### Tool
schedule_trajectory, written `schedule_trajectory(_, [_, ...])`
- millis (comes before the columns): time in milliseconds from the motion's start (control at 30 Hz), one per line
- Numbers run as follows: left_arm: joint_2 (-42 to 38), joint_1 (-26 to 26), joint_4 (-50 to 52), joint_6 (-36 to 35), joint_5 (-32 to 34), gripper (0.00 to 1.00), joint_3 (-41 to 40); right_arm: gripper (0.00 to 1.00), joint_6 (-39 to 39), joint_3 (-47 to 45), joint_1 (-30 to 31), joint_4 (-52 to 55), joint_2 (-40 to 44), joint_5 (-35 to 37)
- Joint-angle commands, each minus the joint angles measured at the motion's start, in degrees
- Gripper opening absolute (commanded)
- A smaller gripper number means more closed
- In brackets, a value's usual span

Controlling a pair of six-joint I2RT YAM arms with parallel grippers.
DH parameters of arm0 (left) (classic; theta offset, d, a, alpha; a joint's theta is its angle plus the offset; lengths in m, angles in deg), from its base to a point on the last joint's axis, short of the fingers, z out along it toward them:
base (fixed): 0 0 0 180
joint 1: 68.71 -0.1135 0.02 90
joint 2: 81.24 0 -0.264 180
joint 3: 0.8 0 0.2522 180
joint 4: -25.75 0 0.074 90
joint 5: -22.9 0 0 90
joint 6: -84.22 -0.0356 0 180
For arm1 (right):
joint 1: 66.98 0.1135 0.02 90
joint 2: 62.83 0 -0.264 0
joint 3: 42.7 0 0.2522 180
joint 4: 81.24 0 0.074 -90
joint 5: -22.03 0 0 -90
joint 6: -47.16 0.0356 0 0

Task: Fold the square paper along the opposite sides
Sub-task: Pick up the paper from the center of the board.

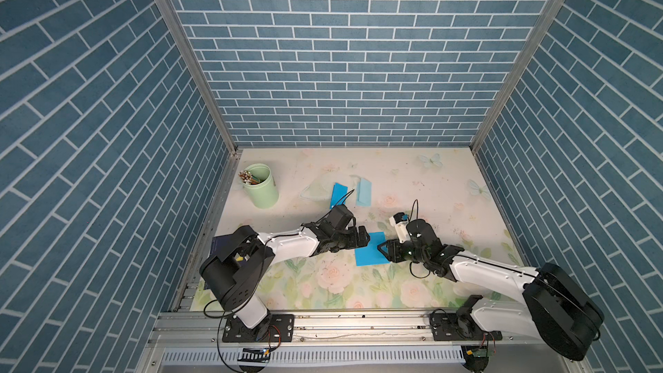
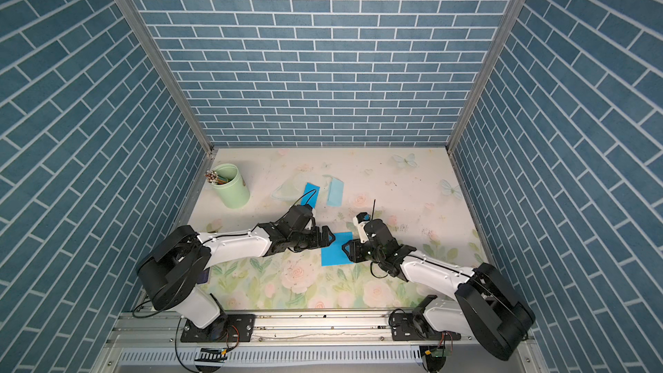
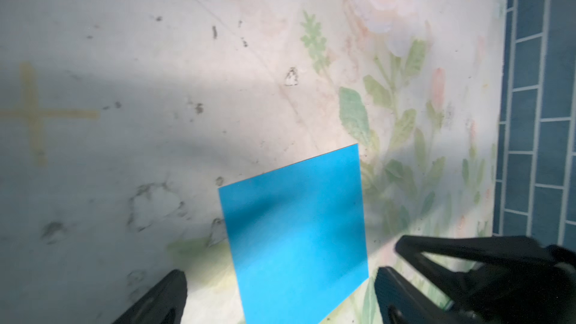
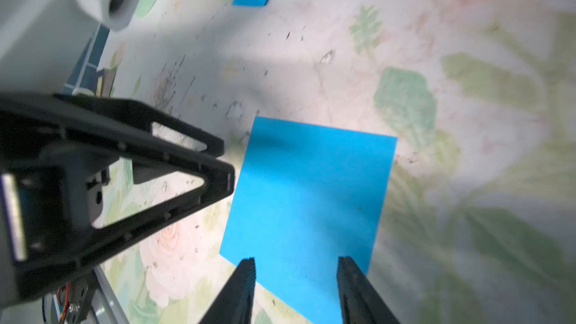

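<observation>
1. Closest to you is the metal rail at the table's front edge. The left arm and right arm are mounted on it and reach inward toward each other.
2. You will find the square paper, bright blue, lying flat and unfolded on the flowered table, between the two grippers.
3. Your left gripper has its jaws spread wide and holds nothing. In the left wrist view its fingers stand either side of the paper's near edge.
4. Your right gripper has its jaws partly apart and also grips nothing. In the right wrist view blue sheet shows between its fingertips.
5. Whether either gripper touches the sheet you cannot tell.
6. Farther back stand a green cup of pencils, a folded blue sheet and a paler one.
</observation>
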Motion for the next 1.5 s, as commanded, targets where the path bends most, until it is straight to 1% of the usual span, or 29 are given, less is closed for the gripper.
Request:
schedule_trajectory(0, [-0.5,-0.1,5.6,-1.0,1.1,1.0,0.6,0.53,1.0,0.3,-1.1,8.0,-0.7,0.1])
schedule_trajectory(100, [1.0,-0.1,4.4,-0.8,-1.1,1.0,-0.4,0.58,2.7,0.0,-1.2,7.6,-2.3,-1.3])
schedule_trajectory(200, [3.3,-0.1,1.1,0.3,-4.2,1.0,-0.9,0.59,4.3,-1.6,-1.2,4.6,-4.6,-3.6])
schedule_trajectory(300, [5.3,-0.1,-0.7,0.6,-5.7,1.0,-0.6,0.58,5.8,-3.2,-1.2,0.7,-7.9,-6.1])
schedule_trajectory(400, [6.6,-0.1,-1.3,0.5,-6.3,1.0,-0.5,0.57,6.6,-3.3,-1.1,-0.4,-10.5,-6.8])
schedule_trajectory(633, [8.2,-0.1,-2.2,0.5,-6.9,1.0,-0.8,0.57,7.3,-3.0,-0.9,-1.7,-13.3,-7.7])
schedule_trajectory(900, [9.4,-0.3,-3.0,0.1,-6.8,0.99,-1.8,0.56,6.3,-1.8,0.9,-5.8,-16.6,-9.5])
schedule_trajectory(967, [10.0,-0.5,-3.1,-0.1,-6.6,0.94,-1.7,0.56,5.8,-1.7,1.1,-6.6,-16.3,-9.7])
schedule_trajectory(1033, [10.7,-0.7,-3.2,-0.4,-6.6,0.85,-1.8,0.56,5.7,-2.0,1.3,-7.5,-16.3,-9.9])
schedule_trajectory(1100, [11.3,-0.8,-3.1,-0.8,-6.5,0.72,-1.8,0.56,5.5,-2.1,1.3,-8.1,-16.4,-10.0])
schedule_trajectory(1233, [11.8,-1.0,-2.5,-1.4,-5.9,0.54,-1.7,0.56,5.5,-2.2,1.4,-8.7,-16.6,-10.0])
schedule_trajectory(1367, [11.7,-1.0,-1.7,-1.9,-5.1,0.43,-1.7,0.56,5.4,-2.2,1.5,-8.7,-16.4,-10.0])
schedule_trajectory(1467, [11.5,-1.0,-1.3,-2.2,-4.4,0.39,-1.7,0.55,5.3,-2.1,1.4,-8.6,-16.3,-9.9])
